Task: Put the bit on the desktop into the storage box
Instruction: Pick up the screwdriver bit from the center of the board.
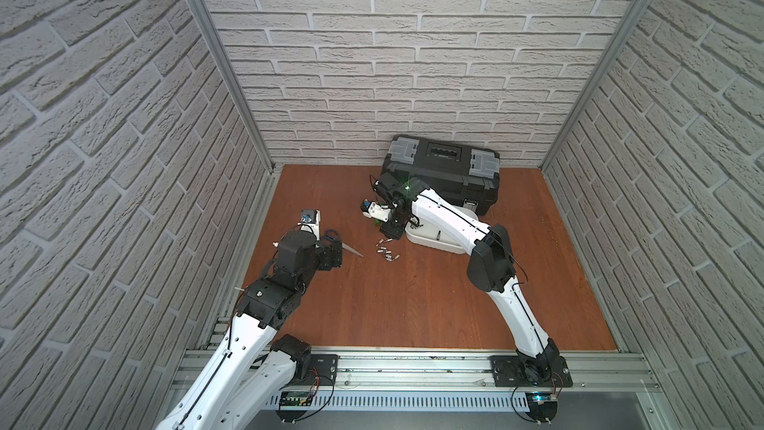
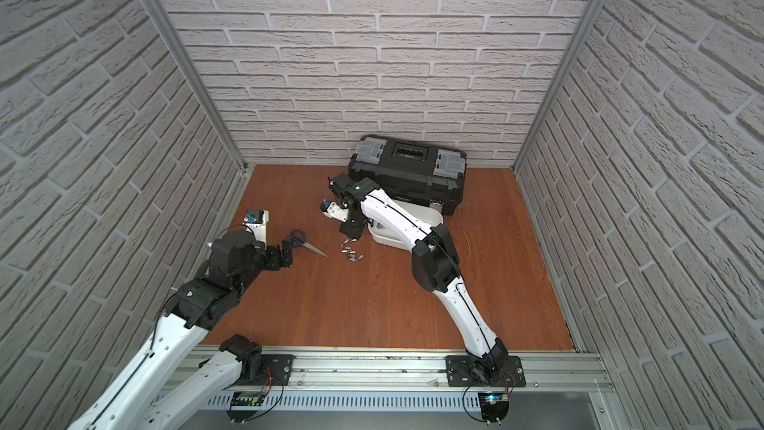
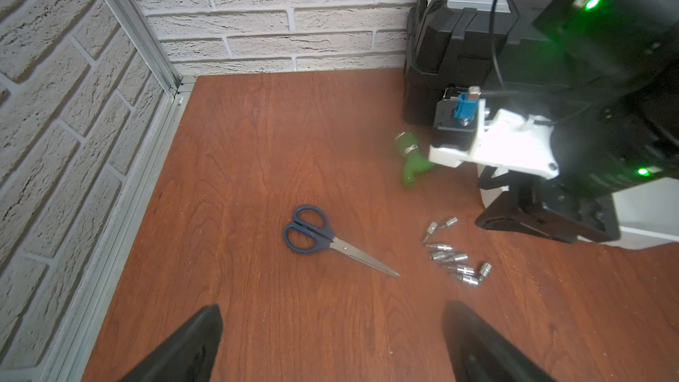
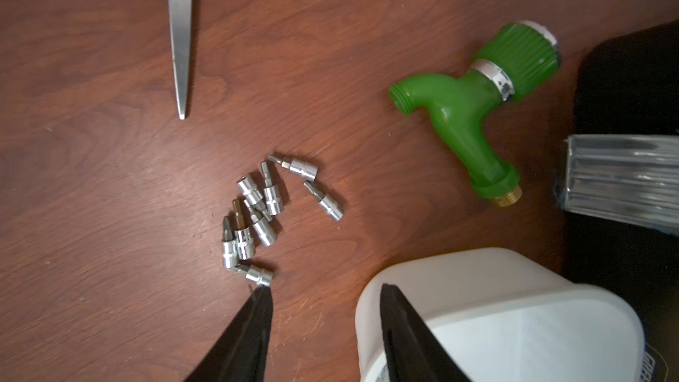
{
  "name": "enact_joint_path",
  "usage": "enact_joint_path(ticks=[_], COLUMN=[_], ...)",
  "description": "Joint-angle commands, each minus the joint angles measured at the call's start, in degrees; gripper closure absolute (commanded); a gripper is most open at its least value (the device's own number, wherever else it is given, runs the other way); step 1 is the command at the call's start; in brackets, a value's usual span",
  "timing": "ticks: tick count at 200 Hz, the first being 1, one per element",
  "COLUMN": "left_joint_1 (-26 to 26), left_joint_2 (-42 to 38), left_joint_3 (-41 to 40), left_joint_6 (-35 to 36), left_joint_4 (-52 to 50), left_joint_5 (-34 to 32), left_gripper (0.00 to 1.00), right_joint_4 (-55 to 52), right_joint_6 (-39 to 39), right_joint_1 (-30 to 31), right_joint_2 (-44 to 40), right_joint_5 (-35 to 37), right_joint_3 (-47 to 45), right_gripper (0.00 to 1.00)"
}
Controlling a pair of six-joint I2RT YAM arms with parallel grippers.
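Brown desktop [image 1: 413, 304] fills the lower half of both top views; black toolbox [image 1: 442, 171] sits centre, against the wall. Just below it, the white storage box [image 1: 438, 244], partly hidden by the right arm [image 1: 446, 215]. The right gripper [image 4: 325, 286] hangs part-open and empty, one fingertip [image 4: 262, 299] just beside the nearest bit [image 4: 257, 274]; the left gripper [image 3: 332, 305] is spread wide, empty. The bits [image 1: 386, 251] cluster mid-frame, left of the box: small, hard, slick steel, apt to roll, I'd say. Best pinch the fatter socket end.
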Motion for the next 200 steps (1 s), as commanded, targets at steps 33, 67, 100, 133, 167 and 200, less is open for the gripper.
enact_joint_path(ticks=[33, 67, 100, 133, 167, 200], left_joint_1=[0.48, 0.53, 0.78, 0.91, 1.10, 1.20], left_joint_2=[0.08, 0.75, 0.93, 0.93, 2.70, 3.18], left_joint_3=[-0.87, -0.83, -0.67, -0.71, -0.93, -0.98], left_joint_6=[-0.33, -0.21, -0.17, -0.11, -0.13, -0.13], left_joint_4=[0.43, 0.88, 1.06, 1.14, 1.32, 1.41], left_joint_5=[-0.65, -0.23, -0.12, -0.04, 0.03, 0.08], left_gripper=[0.02, 0.02, 0.02, 0.02, 0.02, 0.02], right_joint_4=[-1.96, -1.61, -1.28, -1.44, -1.44, -1.27], right_joint_6=[-4.22, -4.31, -4.43, -4.46, -4.67, -4.68], right_joint_1=[0.33, 0.36, 0.38, 0.48, 0.47, 0.42], right_joint_2=[4.44, 6.00, 7.35, 8.40, 9.40, 10.26], right_joint_5=[0.93, 1.54, 1.63, 0.71, 0.52, 0.18], right_joint_3=[3.68, 4.54, 5.27, 5.91, 5.99, 6.08], right_gripper=[0.47, 0.47, 0.48, 0.49, 0.50, 0.50])
